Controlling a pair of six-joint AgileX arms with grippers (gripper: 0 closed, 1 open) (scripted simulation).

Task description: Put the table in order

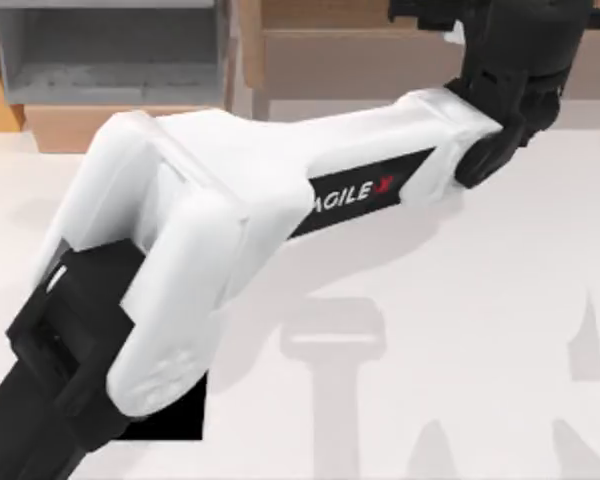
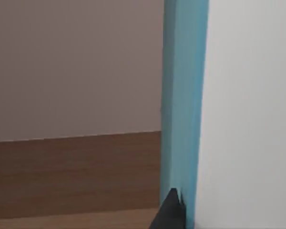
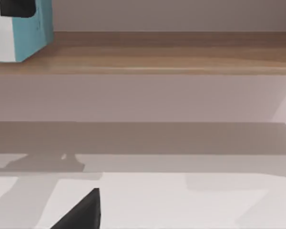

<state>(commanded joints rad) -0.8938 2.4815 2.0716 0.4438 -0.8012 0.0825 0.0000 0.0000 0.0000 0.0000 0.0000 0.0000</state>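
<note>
Left end effector (image 1: 450, 25) beyond table (image 1: 460, 330)

Rendered simulation workspace: plain white table (image 1: 460, 300), light wooden shelf (image 3: 181, 52), grey-lined drawer (image 1: 110, 60).

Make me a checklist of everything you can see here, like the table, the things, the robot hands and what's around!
Surface: the table is plain white, with only shadows on its bare part.
Job's things: a blue and white box rests on the wooden shelf.
Clutter: a black mat at the table's front left, partly hidden under the left arm.
Grippers: the left gripper reaches over the shelf at the table's far right; one finger is against the box's blue edge. The right gripper shows one dark finger above the table.
Cables: nothing seen.
Surroundings: a wooden drawer with a grey inside at far left.
</note>
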